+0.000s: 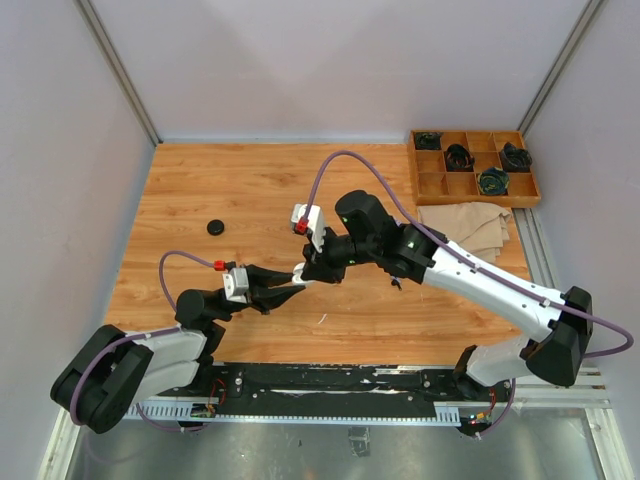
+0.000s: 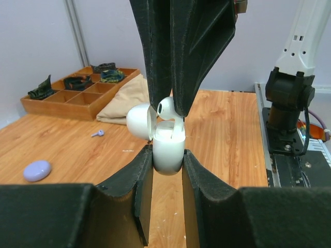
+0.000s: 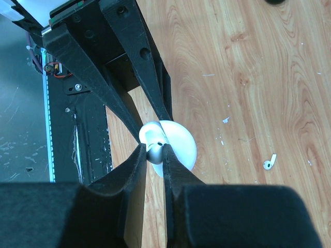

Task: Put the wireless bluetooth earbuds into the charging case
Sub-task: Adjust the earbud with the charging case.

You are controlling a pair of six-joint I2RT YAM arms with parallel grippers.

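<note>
My left gripper (image 2: 168,161) is shut on a white charging case (image 2: 168,147) and holds it above the table, lid (image 2: 138,121) open to the left. My right gripper (image 3: 155,151) comes down from above, shut on a white earbud (image 2: 166,107). The earbud's lower end sits at the case's open top. In the right wrist view the earbud (image 3: 155,154) is pinched over the case (image 3: 182,145). In the top view the two grippers meet tip to tip (image 1: 300,278). A second white earbud (image 3: 268,163) lies loose on the wood.
A lilac round case (image 2: 37,170) and a lilac earbud (image 2: 97,133) lie on the table. A black round case (image 1: 215,227) sits at the left. A wooden compartment tray (image 1: 430,184) and a beige cloth (image 1: 470,225) are at the back right.
</note>
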